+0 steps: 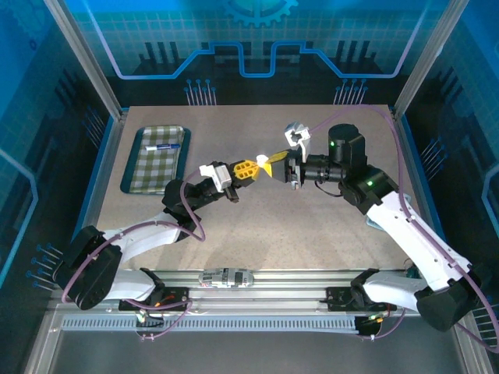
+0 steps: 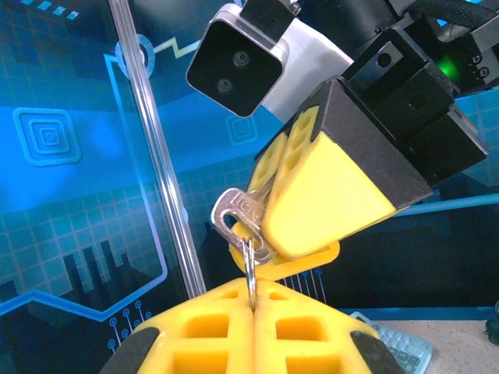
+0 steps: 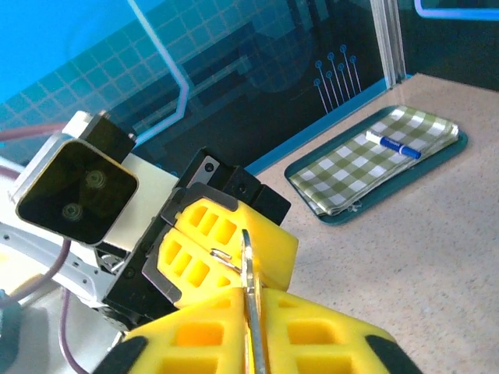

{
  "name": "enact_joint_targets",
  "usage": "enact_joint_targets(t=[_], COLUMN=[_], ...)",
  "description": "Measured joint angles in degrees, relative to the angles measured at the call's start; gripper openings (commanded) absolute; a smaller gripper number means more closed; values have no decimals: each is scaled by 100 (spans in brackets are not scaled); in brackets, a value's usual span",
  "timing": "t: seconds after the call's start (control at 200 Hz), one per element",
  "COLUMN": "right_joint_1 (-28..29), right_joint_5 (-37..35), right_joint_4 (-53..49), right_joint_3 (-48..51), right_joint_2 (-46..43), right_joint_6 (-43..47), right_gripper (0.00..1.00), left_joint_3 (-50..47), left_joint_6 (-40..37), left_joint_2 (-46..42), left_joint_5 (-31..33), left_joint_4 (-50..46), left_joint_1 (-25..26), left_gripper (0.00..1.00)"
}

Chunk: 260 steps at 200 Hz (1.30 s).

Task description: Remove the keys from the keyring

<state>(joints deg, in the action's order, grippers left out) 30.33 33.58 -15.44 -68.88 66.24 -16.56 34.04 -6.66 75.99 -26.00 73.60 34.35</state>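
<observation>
Left gripper point(image 2: 253, 305): closed tight on the keyring point(image 2: 250, 269), a thin wire loop standing upright between its pads.
Right gripper point(image 3: 251, 312): pinched onto the key point(image 2: 236, 213).
Position: key threaded on keyring, held between the grippers above the table point(image 1: 312, 226).

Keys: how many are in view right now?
1. The key sticks out of the right gripper in midair, its wire ring pinched by the left gripper. More could be hidden in either grip.
</observation>
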Motion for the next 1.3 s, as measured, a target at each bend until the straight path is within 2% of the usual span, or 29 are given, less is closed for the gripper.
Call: enact_joint_targets(t=[0.075,0.165,0.225,0.255,0.42,0.56,0.605,0.68,0.921,1.236,1.301], right_joint_1=[-22,-31,-55,-72,-90,-111,-122,-151,-120,33,55], right_joint_5=[13,9,-26,-46,-125,-142,-127,57,614,601,586], right_joint_4=[57,59,55,52,52,55,98,240,828,1272,1305], right_joint_3=[57,66,66,66,103,111,146,254,487,787,815], right_joint_2=[-35,-81,-101,-105,-162,-186,-205,-262,-282,-437,-479], right_joint_6=[-26,-9,-26,-26,20,50,72,122,271,656,719], right_gripper=[16,23,35,37,31,33,27,22,17,21,26], left_joint_3=[0,0,0,0,0,0,0,0,94,195,214], left_joint_6=[-46,-98,-103,-103,-105,-122,-125,-125,-116,-79,-79], left_joint_2=[-31,-42,-68,-87,-155,-160,-160,-160,-179,-181,-181], left_joint_5=[-35,-90,-149,-168,-240,-275,-319,-393,-702,-990,-1047], left_joint_4=[-28,-44,-44,-44,-42,-42,-42,-44,-127,-138,-136], left_joint_1=[-2,-4,-4,-4,-4,-4,-4,-4,-4,-22,-22], left_gripper=[0,0,0,0,0,0,0,0,0,0,0])
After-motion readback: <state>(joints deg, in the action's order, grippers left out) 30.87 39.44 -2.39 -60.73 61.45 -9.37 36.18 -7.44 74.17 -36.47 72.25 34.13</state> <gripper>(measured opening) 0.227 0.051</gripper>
